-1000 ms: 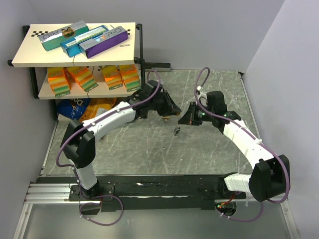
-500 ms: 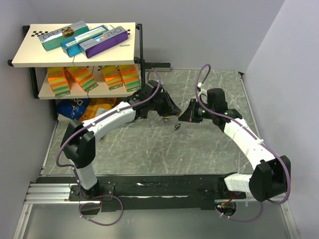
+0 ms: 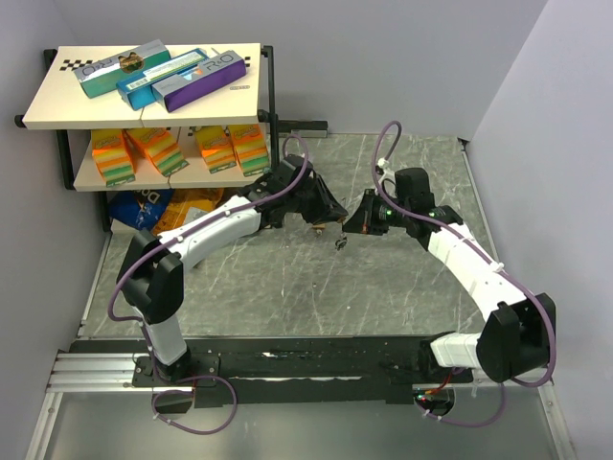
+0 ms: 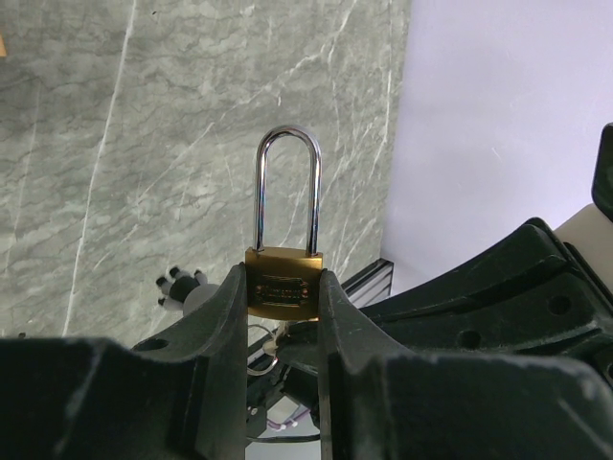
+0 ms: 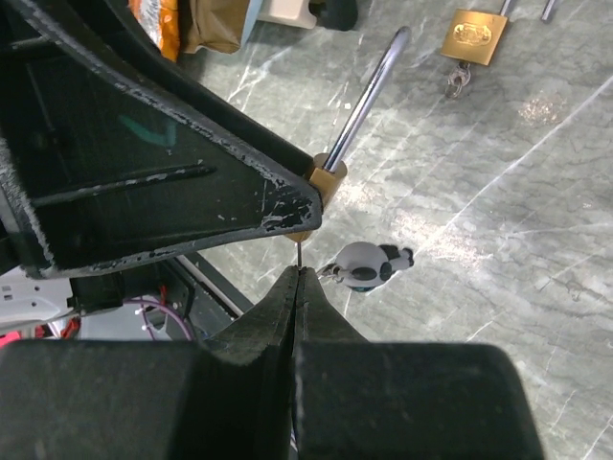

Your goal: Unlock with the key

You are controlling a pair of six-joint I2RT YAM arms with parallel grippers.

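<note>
My left gripper [image 3: 326,215] is shut on a brass padlock [image 4: 283,284] and holds it above the table, its silver shackle [image 4: 286,187] closed and pointing away from the wrist. In the right wrist view the padlock's brass body [image 5: 327,178] shows past my left fingers [image 5: 144,163]. My right gripper [image 5: 297,274] is shut on the key [image 5: 298,255]. Only a thin metal tip shows, touching or just short of the padlock's underside. A small white and black charm [image 5: 362,265] hangs from the key; it also shows in the top view [image 3: 338,242].
A second brass padlock [image 5: 474,36] lies on the marble table farther off. A two-tier shelf [image 3: 144,96] with boxes stands at the back left, snack bags [image 3: 158,206] beneath it. A black rail [image 3: 287,364] runs along the near edge.
My right gripper has moved left, closing the gap to the padlock held by my left gripper. The hanging charm moved with it. The left arm has stayed put.
</note>
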